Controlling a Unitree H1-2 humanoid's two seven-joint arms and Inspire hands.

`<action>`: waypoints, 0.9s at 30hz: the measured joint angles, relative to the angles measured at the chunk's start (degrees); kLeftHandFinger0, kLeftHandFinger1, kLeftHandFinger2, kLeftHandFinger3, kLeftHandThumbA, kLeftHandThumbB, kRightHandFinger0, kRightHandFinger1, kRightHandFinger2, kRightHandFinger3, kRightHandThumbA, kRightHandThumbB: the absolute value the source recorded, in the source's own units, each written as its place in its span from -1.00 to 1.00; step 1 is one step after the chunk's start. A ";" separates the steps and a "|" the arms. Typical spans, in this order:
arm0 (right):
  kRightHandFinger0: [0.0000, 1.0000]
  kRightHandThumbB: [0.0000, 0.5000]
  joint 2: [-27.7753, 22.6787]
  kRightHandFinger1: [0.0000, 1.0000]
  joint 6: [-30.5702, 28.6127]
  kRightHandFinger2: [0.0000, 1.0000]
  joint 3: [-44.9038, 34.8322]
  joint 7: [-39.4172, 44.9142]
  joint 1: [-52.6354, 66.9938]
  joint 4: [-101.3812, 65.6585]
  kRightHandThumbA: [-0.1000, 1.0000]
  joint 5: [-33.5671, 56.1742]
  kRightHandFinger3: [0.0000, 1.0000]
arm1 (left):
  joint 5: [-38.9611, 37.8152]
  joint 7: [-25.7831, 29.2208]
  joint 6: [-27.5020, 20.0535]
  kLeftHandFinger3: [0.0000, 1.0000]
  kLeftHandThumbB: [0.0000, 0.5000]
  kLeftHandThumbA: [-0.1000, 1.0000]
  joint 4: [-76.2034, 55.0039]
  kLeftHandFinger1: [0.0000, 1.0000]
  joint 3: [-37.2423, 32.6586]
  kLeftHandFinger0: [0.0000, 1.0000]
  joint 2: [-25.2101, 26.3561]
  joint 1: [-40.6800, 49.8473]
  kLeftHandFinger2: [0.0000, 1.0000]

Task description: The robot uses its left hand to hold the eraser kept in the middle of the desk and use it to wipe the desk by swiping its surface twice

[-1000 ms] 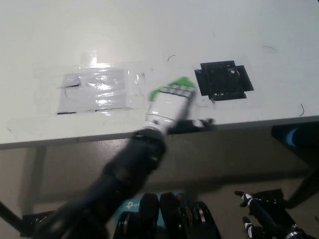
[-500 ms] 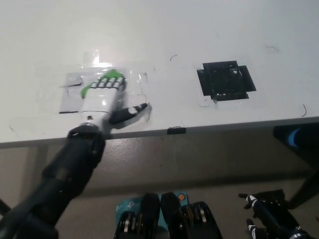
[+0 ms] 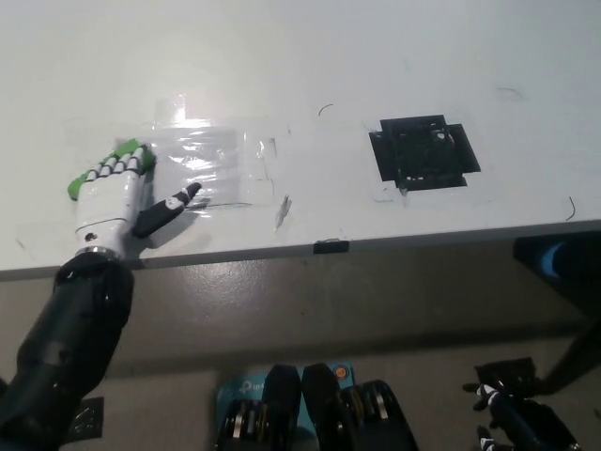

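We observe the left robot hand (image 3: 111, 193) has travelled further left across the desk (image 3: 310, 56), from beside the black patch (image 3: 423, 153) to the left end of the clear tape (image 3: 202, 164). It lies clenched on the green eraser (image 3: 101, 169). The right robot hand (image 3: 507, 413) rests below the desk, its state indiscernible.

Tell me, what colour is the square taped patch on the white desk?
Black, best seen in the head view: square taped patch on the desk.

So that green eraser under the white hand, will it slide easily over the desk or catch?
Probably slides easily: the desk looks smooth, and glossy taped film lies beside it. The eraser seems light, since the left hand covers most of it. It may snag at the film's edges.
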 measured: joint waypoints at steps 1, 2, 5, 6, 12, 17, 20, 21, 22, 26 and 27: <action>0.09 -0.86 0.00 0.32 -0.01 0.61 -0.11 -0.02 0.22 0.00 -0.43 0.02 0.87 | -0.08 0.00 -0.02 1.00 0.85 1.00 -0.31 1.00 0.63 1.00 0.00 0.33 1.00; 0.11 -0.87 0.01 0.34 -0.01 0.63 -0.18 -0.03 0.30 0.00 -0.41 0.04 0.88 | -0.16 0.00 -0.02 1.00 0.85 1.00 -0.40 1.00 0.95 1.00 -0.01 0.44 1.00; 0.12 -0.86 0.01 0.34 -0.01 0.63 -0.42 -0.04 0.42 0.00 -0.41 0.07 0.87 | -0.58 0.00 -0.03 1.00 0.76 1.00 -0.44 1.00 1.83 1.00 -0.16 0.50 1.00; 0.13 -0.86 0.01 0.33 -0.01 0.61 -0.48 -0.04 0.44 0.00 -0.41 0.08 0.86 | -0.69 0.00 -0.03 1.00 0.77 1.00 -0.46 1.00 2.12 1.00 -0.21 0.52 1.00; 0.13 -0.85 0.01 0.35 -0.01 0.63 -0.67 -0.04 0.46 0.00 -0.40 0.07 0.89 | -1.46 -0.02 -0.05 1.00 0.54 1.00 -1.93 1.00 3.64 1.00 -0.40 0.99 1.00; 0.12 -0.81 0.00 0.33 -0.04 0.63 -1.19 -0.08 0.49 -0.02 -0.42 0.17 0.89 | -3.91 -0.63 -0.78 1.00 0.08 1.00 -4.15 1.00 5.60 1.00 -0.41 1.85 1.00; 0.10 -0.83 -0.02 0.33 -0.07 0.62 -1.89 -0.18 0.65 -0.06 -0.40 0.40 0.89 | -6.30 -2.07 -1.31 1.00 0.32 1.00 -7.14 1.00 7.00 1.00 -0.42 2.60 1.00; 0.15 -0.82 -0.03 0.36 -0.10 0.65 -2.01 -0.20 0.71 -0.06 -0.40 0.53 0.90 | -7.09 -2.95 -1.28 1.00 0.32 1.00 -8.55 1.00 7.29 1.00 -0.41 2.81 1.00; 0.16 -0.81 -0.06 0.37 -0.12 0.66 -2.11 -0.21 0.77 -0.05 -0.40 0.68 0.90 | -8.10 -3.97 -1.13 1.00 0.29 1.00 -11.17 1.00 7.62 1.00 -0.43 3.15 1.00; 0.17 -0.77 -0.10 0.36 -0.17 0.66 -2.17 -0.20 0.93 -0.02 -0.41 1.17 0.89 | -10.85 -7.14 -0.38 1.00 -0.09 1.00 -19.98 1.00 8.47 1.00 -0.57 4.11 1.00; 0.16 -0.76 -0.10 0.36 -0.19 0.65 -2.17 -0.20 0.92 -0.02 -0.42 1.27 0.87 | -11.49 -7.80 -0.23 1.00 0.21 1.00 -22.38 1.00 8.81 1.00 -0.60 4.10 1.00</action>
